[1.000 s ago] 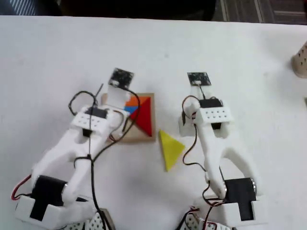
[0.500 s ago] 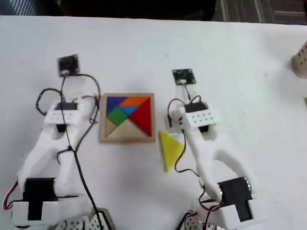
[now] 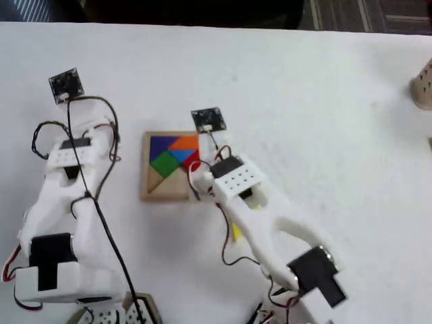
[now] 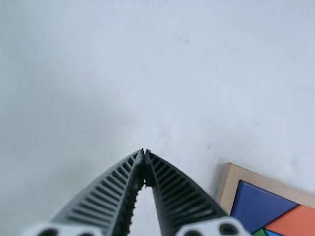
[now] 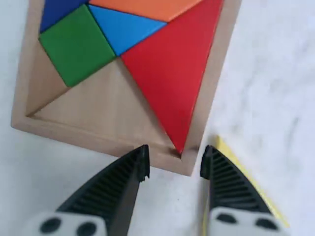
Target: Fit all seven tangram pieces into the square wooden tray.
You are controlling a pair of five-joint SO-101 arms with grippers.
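Change: Both arms had swung leftward since half a second earlier. The right arm (image 3: 266, 226) had come across over the right side of the tray (image 3: 144, 169) and over the yellow triangle (image 3: 235, 232). The left arm (image 3: 57, 202) had drawn farther off from the tray. Tray and yellow triangle lay where they had been.
Left gripper (image 4: 144, 156): its fingers met at the tips with nothing between them. It hung over bare table (image 4: 147, 59), near the tray corner that held the dark blue piece (image 4: 258, 206).
Right gripper (image 5: 172, 164): its fingers were parted and held nothing. They straddled the tray corner where the tip of the red triangle (image 5: 172, 73) ended, one finger before the rim and the other over the yellow triangle's edge.
Tray: it was square and wooden and lay flat on the table between the two arms, its right part under the right wrist in the high view.
Pieces in tray: the red triangle lay along the side nearest the yellow one. With it were a green square (image 5: 76, 44), a light blue triangle (image 5: 125, 29), an orange piece (image 5: 147, 6) and the dark blue piece.
Wood-coloured area (image 5: 108, 113): it was a large triangle along the rim by the right gripper. A thin line crossed it at one side, and I could not tell whether a wooden piece lay there.
Yellow triangle: it lay outside the tray, on the table just beside that corner, mostly hidden under the right arm.
Rest: a beige object with holes (image 3: 424, 84) stood at the table's right edge.
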